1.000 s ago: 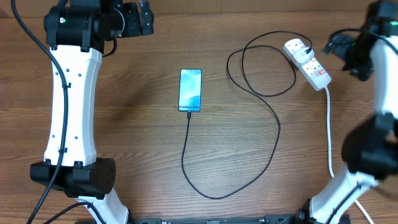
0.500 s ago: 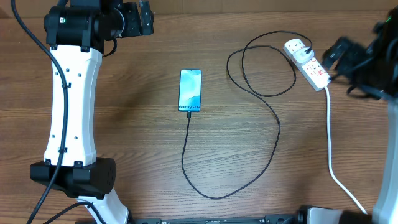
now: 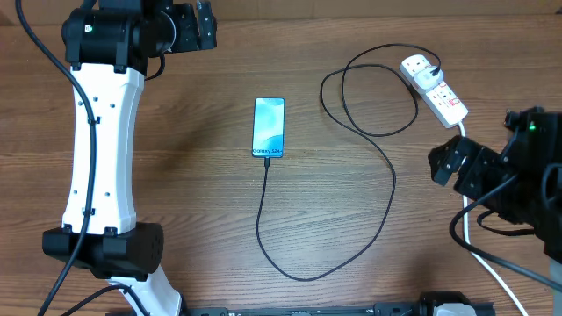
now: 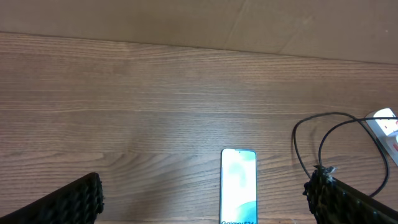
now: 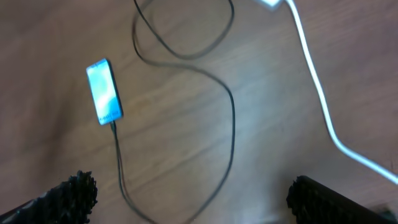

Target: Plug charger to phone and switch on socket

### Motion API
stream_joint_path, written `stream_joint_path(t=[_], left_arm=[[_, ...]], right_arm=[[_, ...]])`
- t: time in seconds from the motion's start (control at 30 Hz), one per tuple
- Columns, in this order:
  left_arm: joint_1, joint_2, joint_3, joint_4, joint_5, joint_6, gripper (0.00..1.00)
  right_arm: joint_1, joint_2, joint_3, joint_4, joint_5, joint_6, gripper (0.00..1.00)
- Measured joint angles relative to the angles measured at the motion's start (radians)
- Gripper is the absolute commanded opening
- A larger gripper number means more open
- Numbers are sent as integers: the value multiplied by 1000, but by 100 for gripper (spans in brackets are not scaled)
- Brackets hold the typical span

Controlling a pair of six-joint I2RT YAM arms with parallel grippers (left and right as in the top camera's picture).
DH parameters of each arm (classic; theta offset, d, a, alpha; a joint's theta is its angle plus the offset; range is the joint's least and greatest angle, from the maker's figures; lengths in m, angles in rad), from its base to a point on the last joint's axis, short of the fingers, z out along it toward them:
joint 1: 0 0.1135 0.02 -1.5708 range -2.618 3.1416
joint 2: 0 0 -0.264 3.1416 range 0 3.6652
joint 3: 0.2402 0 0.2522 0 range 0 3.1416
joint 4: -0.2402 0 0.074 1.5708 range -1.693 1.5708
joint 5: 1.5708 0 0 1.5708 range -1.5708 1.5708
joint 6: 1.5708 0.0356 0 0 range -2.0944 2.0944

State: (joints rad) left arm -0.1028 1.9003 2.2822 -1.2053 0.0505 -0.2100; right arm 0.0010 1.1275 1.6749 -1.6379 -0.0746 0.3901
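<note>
The phone [image 3: 270,128] lies screen-up mid-table, its blue screen lit, and shows too in the left wrist view [image 4: 238,183] and the right wrist view [image 5: 104,91]. The charger's black cable [image 3: 392,180] meets the phone's near end, loops round the front and runs back to a white wall plug [image 3: 420,66] seated in the socket [image 3: 443,95] at the back right. My left gripper [image 3: 204,26] hangs open high at the back left, empty [image 4: 202,208]. Open and empty as well, my right gripper [image 3: 442,165] hovers in front of the socket [image 5: 193,199].
The socket's thick white cord [image 3: 465,189] runs toward the front right, passing under my right arm [image 3: 527,175]. The left arm's white column [image 3: 101,140] stands along the left side. A cardboard wall [image 4: 199,25] backs the table.
My right arm has swung from beside the socket at the back right down toward the front, away from the socket. The left arm, phone and cable have not moved.
</note>
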Motion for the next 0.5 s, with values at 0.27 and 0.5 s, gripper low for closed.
stream_joint_path(t=[0.27,0.5], left_arm=[[0,0,0,0,0,0,100],[0,0,0,0,0,0,100]], right_arm=[[0,46,-8,-12,-4,2,100],[0,65,-8,-12,-4,2,100]])
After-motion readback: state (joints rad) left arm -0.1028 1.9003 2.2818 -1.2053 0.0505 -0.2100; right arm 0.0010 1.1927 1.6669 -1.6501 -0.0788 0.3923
